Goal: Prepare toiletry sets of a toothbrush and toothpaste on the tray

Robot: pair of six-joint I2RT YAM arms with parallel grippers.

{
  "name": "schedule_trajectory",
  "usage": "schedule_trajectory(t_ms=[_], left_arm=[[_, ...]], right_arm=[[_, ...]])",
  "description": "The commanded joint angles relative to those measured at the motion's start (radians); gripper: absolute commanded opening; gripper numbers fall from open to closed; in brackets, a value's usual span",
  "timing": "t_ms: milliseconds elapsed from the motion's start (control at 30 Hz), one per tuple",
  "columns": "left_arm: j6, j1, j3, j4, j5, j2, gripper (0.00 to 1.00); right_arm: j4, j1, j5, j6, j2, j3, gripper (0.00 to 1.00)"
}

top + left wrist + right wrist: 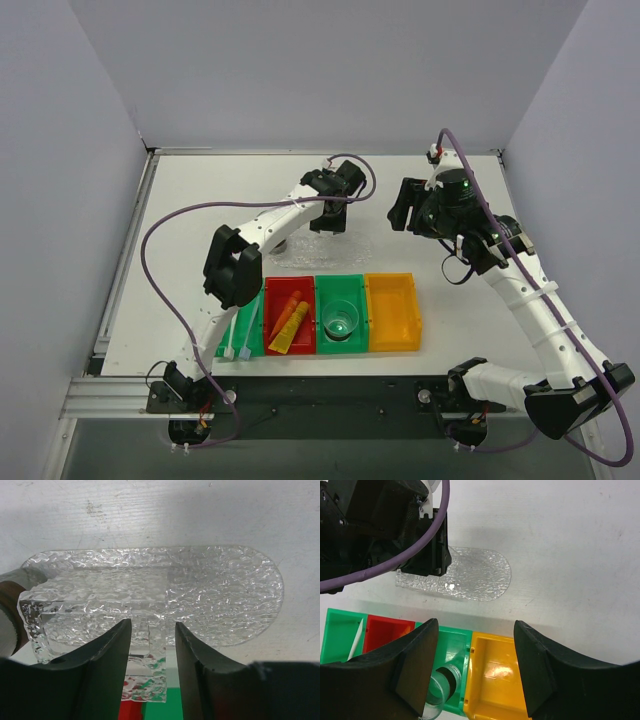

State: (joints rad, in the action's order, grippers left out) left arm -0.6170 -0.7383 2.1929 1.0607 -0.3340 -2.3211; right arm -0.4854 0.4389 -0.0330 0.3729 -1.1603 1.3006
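Observation:
The transparent bumpy tray (345,238) lies flat on the white table behind the bins; it also shows in the left wrist view (220,590) and the right wrist view (480,577). My left gripper (330,222) (152,625) is over the middle of the tray's far edge. Its jaws are partly open and straddle a clear edge piece, with a small gap at the right finger. Two toothbrushes (238,340) lie in the leftmost green bin (228,338). The orange tube (289,310) and the yellow-orange tube (284,335) lie in the red bin (272,300). My right gripper (408,212) (475,625) is open and empty, right of the tray.
A clear cup (340,320) (437,690) stands in the second green bin (355,290). The orange bin (392,312) (495,675) holds nothing. The four bins form a row near the front edge. Purple cables loop above both arms.

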Motion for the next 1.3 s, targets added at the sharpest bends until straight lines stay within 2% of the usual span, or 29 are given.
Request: schedule_trajectory(t_ms=[0,533,1033,1233,1267], left_arm=[[-0.004,-0.003,0.039,0.001,-0.028,0.009,0.52],[0.039,-0.003,-0.008,-0.086,-0.088,0.088,0.56],[0.111,-0.006,-0.308,-0.337,-0.014,0.363,0.62],[0.126,0.016,-0.424,-0.421,0.048,0.508,0.63],[0.128,0.022,-0.438,-0.429,0.059,0.528,0.63]], right_arm=[[0.004,-0.005,0.019,-0.005,0.027,-0.006,0.57],[0.001,-0.003,0.010,-0.005,0.028,0.000,0.57],[-0.028,-0.003,0.002,-0.008,0.024,0.029,0.59],[-0.041,-0.003,-0.054,-0.029,0.018,0.012,0.52],[-0.044,-0.003,-0.082,-0.041,0.014,0.008,0.45]])
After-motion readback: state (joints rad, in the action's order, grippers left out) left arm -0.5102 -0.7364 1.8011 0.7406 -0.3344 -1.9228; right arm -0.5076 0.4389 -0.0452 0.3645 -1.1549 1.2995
